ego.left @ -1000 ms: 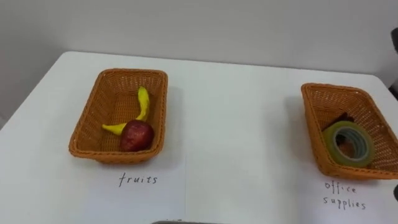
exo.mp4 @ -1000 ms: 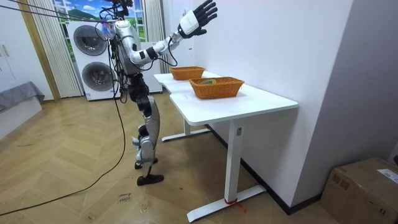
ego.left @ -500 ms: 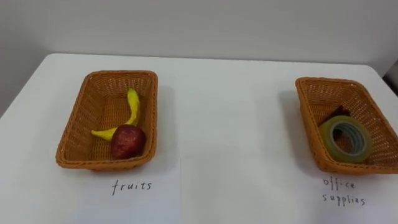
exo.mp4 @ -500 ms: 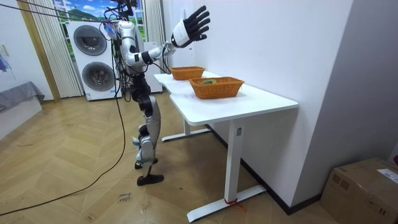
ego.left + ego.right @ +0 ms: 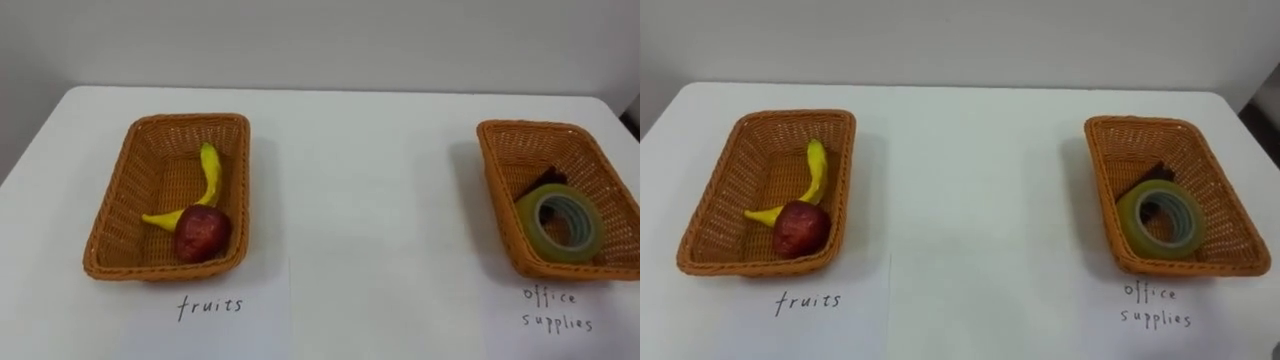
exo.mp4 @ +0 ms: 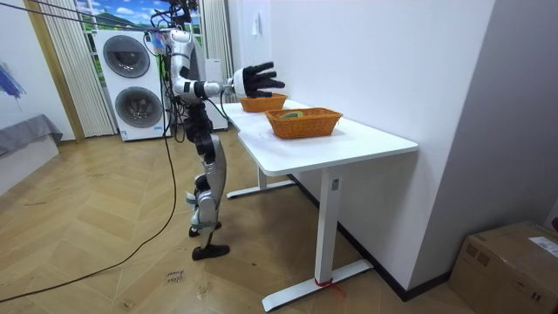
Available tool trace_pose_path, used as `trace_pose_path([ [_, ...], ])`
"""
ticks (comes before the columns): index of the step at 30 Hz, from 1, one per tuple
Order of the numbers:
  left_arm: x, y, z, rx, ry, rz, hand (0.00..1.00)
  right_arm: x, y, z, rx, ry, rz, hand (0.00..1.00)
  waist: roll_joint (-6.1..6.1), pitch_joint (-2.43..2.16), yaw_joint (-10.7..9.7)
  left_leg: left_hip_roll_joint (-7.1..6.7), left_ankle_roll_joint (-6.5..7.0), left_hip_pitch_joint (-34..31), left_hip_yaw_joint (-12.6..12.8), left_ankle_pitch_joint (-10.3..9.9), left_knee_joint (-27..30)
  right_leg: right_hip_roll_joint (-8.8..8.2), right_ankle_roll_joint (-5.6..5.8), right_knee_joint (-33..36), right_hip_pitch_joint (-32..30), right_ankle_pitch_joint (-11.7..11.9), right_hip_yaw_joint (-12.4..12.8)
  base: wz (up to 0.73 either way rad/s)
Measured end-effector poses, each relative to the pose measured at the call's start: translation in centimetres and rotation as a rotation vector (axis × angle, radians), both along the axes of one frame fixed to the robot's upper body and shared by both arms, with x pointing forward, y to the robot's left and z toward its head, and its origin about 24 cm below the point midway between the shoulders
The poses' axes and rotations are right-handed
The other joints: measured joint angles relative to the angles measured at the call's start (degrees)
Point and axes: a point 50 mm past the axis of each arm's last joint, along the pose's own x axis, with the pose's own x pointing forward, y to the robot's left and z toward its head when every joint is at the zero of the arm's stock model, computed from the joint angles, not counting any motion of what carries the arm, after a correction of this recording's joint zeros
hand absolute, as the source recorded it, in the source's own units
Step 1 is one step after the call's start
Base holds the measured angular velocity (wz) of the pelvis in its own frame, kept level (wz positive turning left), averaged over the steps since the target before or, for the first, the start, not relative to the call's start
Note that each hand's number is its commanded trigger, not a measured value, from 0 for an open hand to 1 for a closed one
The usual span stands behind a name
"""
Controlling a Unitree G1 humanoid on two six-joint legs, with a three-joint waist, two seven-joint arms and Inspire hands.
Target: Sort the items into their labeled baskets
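a home-like room: stacked washing machines (image 6: 131, 83), curtains (image 6: 59, 78), herringbone wood floor (image 6: 105, 227) and a white desk (image 6: 366, 139).

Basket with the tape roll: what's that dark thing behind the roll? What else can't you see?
Dark thing: both eye views, the tape roll covers most of it; cannot tell what it is.
Supplies basket: left eye view, right rim cut off by the picture's edge.
Banana: eye views, part of it hides behind the apple.
Fruit basket: room view, its wall hides the fruit.
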Motion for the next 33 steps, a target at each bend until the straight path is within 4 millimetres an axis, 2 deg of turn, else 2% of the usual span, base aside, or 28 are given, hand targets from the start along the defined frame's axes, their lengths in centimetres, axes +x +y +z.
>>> trace_pose_path([
  [5, 0.4, 0.0, 0.1, 0.004, -0.019, 0.000, 0.00, -0.9, -0.2, -2.3, 0.191, -0.042, -0.065, 0.00, 0.56, 0.00, -0.08, 0.01, 0.00, 0.01, -0.19, 0.00, 0.01, 0.00, 0.00, 0.19, 0.25, 0.00, -0.02, 0.00],
  [8, 0.8, 0.1, 0.2, 0.005, -0.033, 0.000, 0.00, -1.8, -0.2, -4.5, 0.312, -0.023, -0.136, 0.00, 0.66, -0.01, -0.14, 0.00, 0.00, 0.01, -0.35, 0.00, 0.02, -0.01, 0.00, 0.26, 0.32, 0.00, 0.00, 0.00],
  [15, 0.7, -0.1, 0.2, -0.001, -0.044, 0.035, 0.00, -3.7, -0.1, -7.5, 0.450, 0.002, -0.264, 0.00, 0.64, -0.02, -1.06, -0.25, 0.05, -0.11, -0.53, -0.02, 0.31, -0.16, 0.15, -0.05, 0.35, -0.16, -0.14, 0.02],
  [23, 0.9, -0.3, 0.1, -0.016, -0.066, 0.065, 0.00, -7.3, 0.8, -12.0, 0.696, 0.002, -0.444, 0.00, 1.41, -0.35, -1.15, -0.29, 0.12, -0.03, -0.63, -0.05, 0.14, -0.14, 0.19, 0.00, 0.75, -0.26, 0.06, 0.00],
  [25, 0.8, -0.6, 0.0, -0.024, -0.065, 0.070, 0.00, -7.8, 1.0, -12.6, 0.698, -0.007, -0.447, 0.00, 1.75, -0.33, -1.19, -0.28, 0.11, -0.01, -0.64, -0.05, 0.32, -0.13, 0.19, 0.07, 0.73, -0.26, 0.09, 0.00],
  [28, 0.8, -0.8, -0.1, -0.029, -0.065, 0.071, 0.00, -8.8, 1.2, -13.6, 0.698, 0.019, -0.462, 0.00, 1.46, -0.54, -1.17, -0.31, 0.10, 0.26, -1.46, -0.07, 0.37, -0.14, 0.18, 0.03, 1.03, -0.26, 0.04, 0.10],
  [33, 0.1, -0.9, -0.2, -0.031, -0.036, 0.066, 0.00, -9.7, 1.7, -15.0, 0.689, 0.077, -0.413, 0.00, 1.10, -0.60, -1.01, -0.38, 0.09, 0.19, -2.21, -0.63, 1.25, -0.15, 0.15, -0.44, 1.93, -0.43, 0.01, 0.09],
])
